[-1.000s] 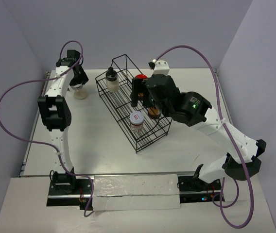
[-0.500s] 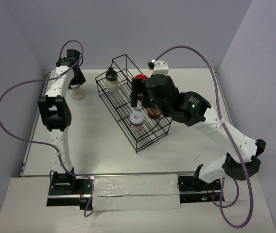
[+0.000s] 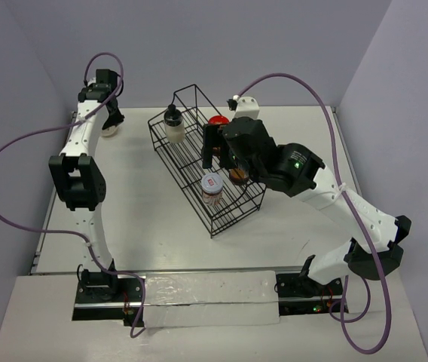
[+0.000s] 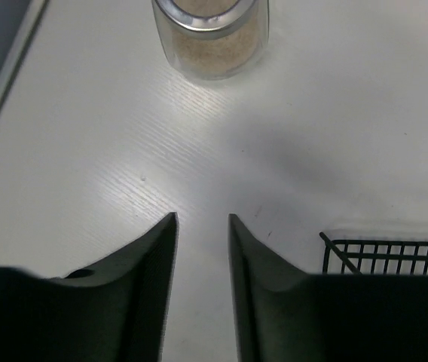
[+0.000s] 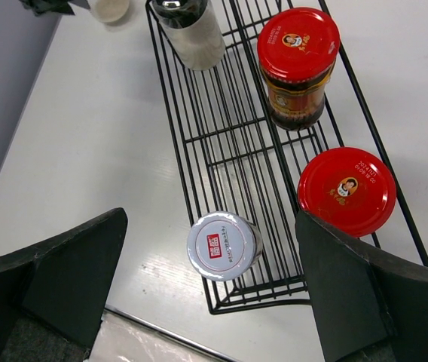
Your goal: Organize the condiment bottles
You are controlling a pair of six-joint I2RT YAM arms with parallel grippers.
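the pale jar [image 4: 210, 38] stands upright on the desk [image 3: 146, 219] at its far left corner, outside the rack [image 3: 199, 154] and apart from it. the left gripper [image 4: 202, 219] hovers just short of this jar. its fingers [image 4: 154, 256] are only a narrow gap apart, and nothing sits between them. in the left wrist view the jar lies ahead of the fingertips, and a corner of the rack shows at lower right. from the top view the left gripper [image 3: 111, 119] partly covers the pale jar [image 3: 109, 130].

the other four bottles stand upright inside the rack [image 5: 221, 136]. the black-capped jar [image 5: 191, 26] is at the far end and the white-lidded jar [image 5: 224, 246] at the near end, both along the rack's left side. the far red jar [image 5: 298, 45] and the near red jar [image 5: 346, 191] stand along its right side, with a gap between them.

the right gripper [image 5: 210, 219] hangs above the near half of the rack with its fingers [image 5: 71, 271] spread wide and holding nothing. in the right wrist view the white-lidded jar falls between its fingers and the near red jar is partly behind the right finger. in the top view the right gripper [image 3: 224, 154] hides most of the near red jar, while the far red jar [image 3: 216, 121], the black-capped jar [image 3: 172, 124] and the white-lidded jar [image 3: 212, 185] show clearly.
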